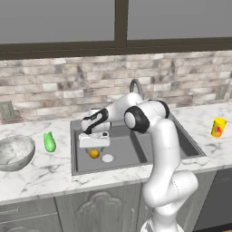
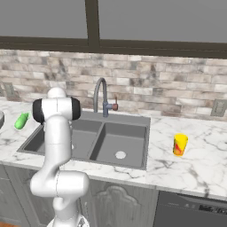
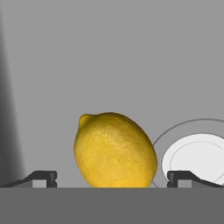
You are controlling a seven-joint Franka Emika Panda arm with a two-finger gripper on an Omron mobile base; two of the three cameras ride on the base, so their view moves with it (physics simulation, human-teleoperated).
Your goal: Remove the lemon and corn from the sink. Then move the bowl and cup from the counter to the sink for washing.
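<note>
bare basin floor around lemon.

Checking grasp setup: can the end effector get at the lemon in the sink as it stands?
Probably yes. The end effector is open and hangs over the left basin of the sink, the lemon lies between its fingertips, and nothing blocks it; the drain sits beside the lemon.

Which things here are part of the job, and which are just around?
Job: lemon in the sink; corn, bowl and cup on the counter; open gripper.
Around: faucet, wall outlet, drain.
</note>
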